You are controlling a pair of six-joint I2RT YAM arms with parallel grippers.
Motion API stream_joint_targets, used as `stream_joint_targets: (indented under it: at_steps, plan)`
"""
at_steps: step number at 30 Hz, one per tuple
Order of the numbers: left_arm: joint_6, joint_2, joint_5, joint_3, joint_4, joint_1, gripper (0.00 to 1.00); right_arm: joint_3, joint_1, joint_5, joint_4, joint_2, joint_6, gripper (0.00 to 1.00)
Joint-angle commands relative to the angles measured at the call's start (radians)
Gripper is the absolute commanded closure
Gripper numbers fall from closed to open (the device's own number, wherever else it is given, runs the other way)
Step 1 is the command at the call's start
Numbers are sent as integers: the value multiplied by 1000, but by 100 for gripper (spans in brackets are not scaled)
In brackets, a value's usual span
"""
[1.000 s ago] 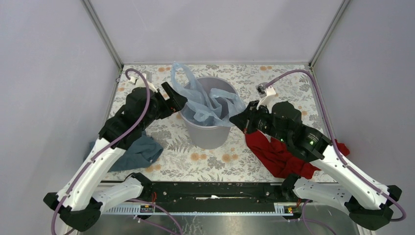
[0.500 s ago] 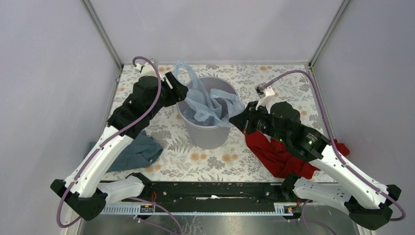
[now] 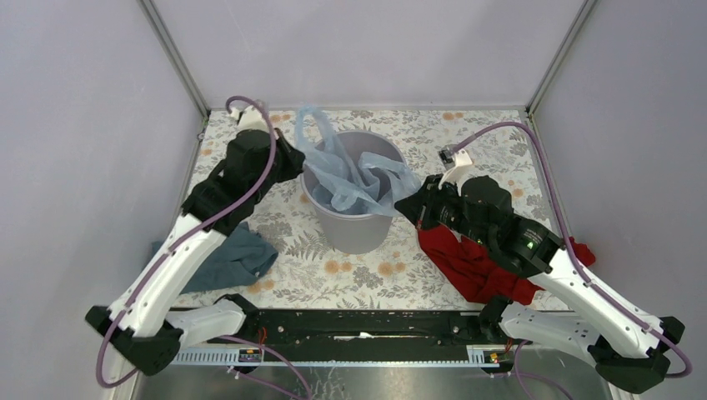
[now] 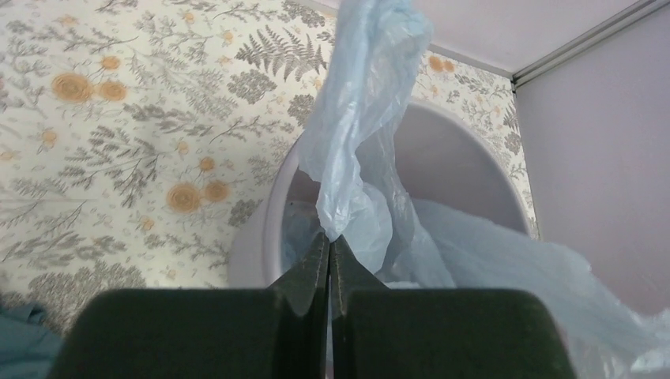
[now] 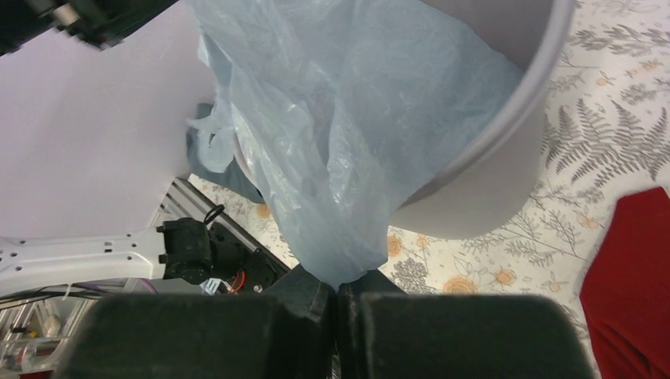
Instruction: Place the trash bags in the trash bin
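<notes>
The pale-blue translucent trash bag lies partly inside the grey trash bin in the middle of the table, with one handle loop standing above the far-left rim. My left gripper is at that left rim and is shut on a fold of the trash bag, pinched right at the fingertips over the bin rim. On the bin's right side, my right gripper is shut on another corner of the bag, which stretches from the jaws up over the bin's wall.
A dark teal cloth lies on the floral tabletop left of the bin, under the left arm. A red cloth lies to the right, under the right arm. Grey walls close in the back and both sides.
My left gripper moved from the bin's left side toward the bag's raised handle and closed on it. The right gripper kept its hold and barely moved.
</notes>
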Motion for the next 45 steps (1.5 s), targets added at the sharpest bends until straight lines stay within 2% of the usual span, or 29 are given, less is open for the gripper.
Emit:
stream_joint_targets:
  at_steps: [1, 6, 9, 13, 18, 21, 23, 24, 26, 30, 32, 42, 45]
  plan:
    - [-38, -182, -51, -82, -57, 3, 100, -37, -3, 83, -38, -55, 31, 100]
    - [-144, -411, 5, -246, -69, 3, 100, -78, -3, 126, -76, -86, 61, 100]
    - [-214, -467, 66, -354, -62, 3, 100, -116, -3, 110, -57, -88, 76, 100]
    - [-249, -502, 91, -475, -36, 4, 100, -173, -4, 142, -39, -84, 87, 98]
    - [-251, -500, 48, -601, 4, 3, 100, -263, -3, 235, 11, -88, 76, 94]
    - [-243, -452, 69, -615, 71, 3, 100, -312, -3, 240, 77, -75, -12, 86]
    - [-230, -425, 73, -601, 90, 4, 100, -281, -3, 196, 59, -54, -153, 84]
    - [-219, -417, 70, -591, 91, 3, 100, -253, -4, 160, 30, -45, -222, 79]
    - [-195, -415, 61, -574, 86, 3, 100, -193, -3, 87, -54, -40, -328, 61]
    - [-161, -418, 59, -558, 67, 3, 100, -82, -3, 69, -178, -81, -413, 16]
    - [-160, -416, 70, -556, 68, 4, 100, -9, -3, 63, -227, -82, -435, 3]
    - [-151, -422, 94, -562, 80, 3, 100, 392, 0, -85, -345, 183, -603, 0]
    - [-152, -423, 99, -564, 84, 3, 100, 493, 58, -106, -376, 285, -646, 0]
